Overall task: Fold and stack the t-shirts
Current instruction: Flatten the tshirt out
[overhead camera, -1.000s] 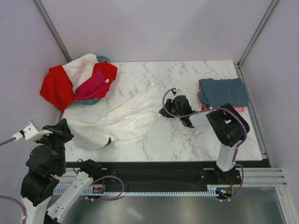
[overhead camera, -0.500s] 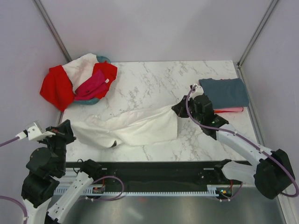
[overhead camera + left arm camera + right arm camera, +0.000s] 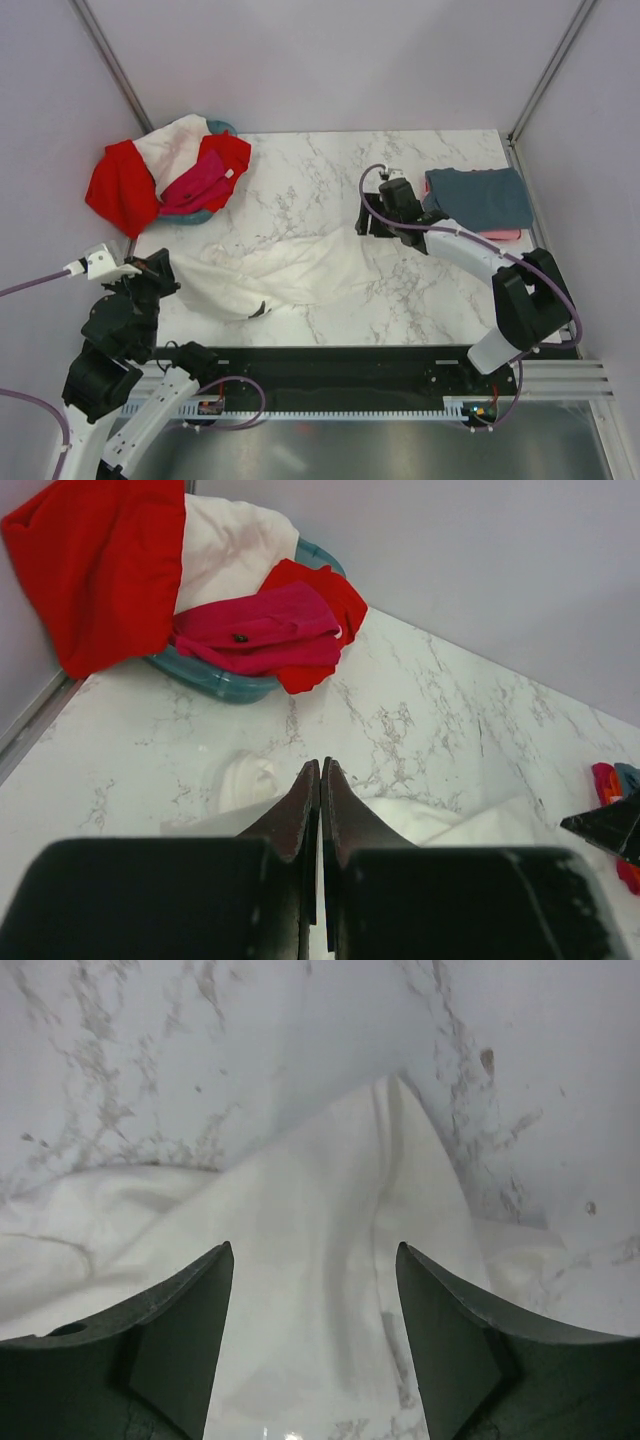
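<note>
A white t-shirt (image 3: 290,270) lies stretched across the front of the marble table. My left gripper (image 3: 162,268) is shut on its left edge; in the left wrist view the fingertips (image 3: 321,765) press together with white cloth (image 3: 250,780) just beyond them. My right gripper (image 3: 372,228) hovers open over the shirt's right end, and that corner (image 3: 330,1260) lies loose between the spread fingers (image 3: 313,1250). A folded slate grey-blue t-shirt (image 3: 480,195) rests on a folded coral pink one (image 3: 505,234) at the right rear. Red (image 3: 120,185), magenta (image 3: 195,185) and white (image 3: 175,145) t-shirts are heaped at the left rear.
The heap sits in and over a round teal basket (image 3: 215,680) at the table's left rear corner. Grey walls with metal posts enclose the table on three sides. A black rail runs along the near edge by the arm bases.
The right gripper dragged the shirt's right end rightward, then opened and let it go, swinging back toward the rear. The left gripper stayed shut and shifted slightly right.
</note>
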